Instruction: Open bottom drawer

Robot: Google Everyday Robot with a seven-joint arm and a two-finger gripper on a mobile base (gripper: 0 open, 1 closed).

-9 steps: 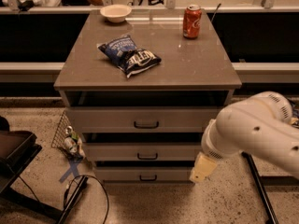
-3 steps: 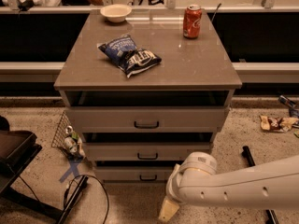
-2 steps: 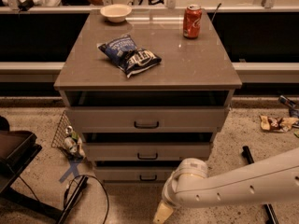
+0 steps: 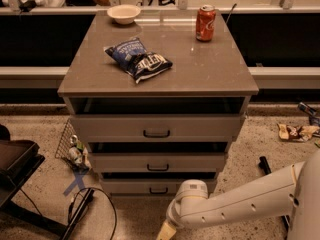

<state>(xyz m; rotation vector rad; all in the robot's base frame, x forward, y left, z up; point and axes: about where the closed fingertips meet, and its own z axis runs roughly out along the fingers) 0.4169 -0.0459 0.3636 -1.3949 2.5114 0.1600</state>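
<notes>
The bottom drawer (image 4: 155,186) is the lowest and smallest of three grey-beige fronts on the cabinet, with a small black bar handle (image 4: 158,190). It sits nearly flush with the fronts above it. My white arm reaches in from the lower right. My gripper (image 4: 166,230) is at the bottom edge of the view, just below and slightly right of the bottom drawer's handle, near the floor. Only its tan upper part shows; the fingertips are cut off by the frame edge.
The cabinet top (image 4: 200,69) holds a blue chip bag (image 4: 138,59), a red soda can (image 4: 205,22) and a white bowl (image 4: 123,13). A wire basket (image 4: 71,145) stands left of the cabinet. Black cables (image 4: 80,211) and a black stand lie on the floor at left. Litter (image 4: 297,131) lies at right.
My arm has swung from the right side of the cabinet down and leftward, and the gripper now sits low at the floor in front of the bottom drawer. The drawers have not moved.
</notes>
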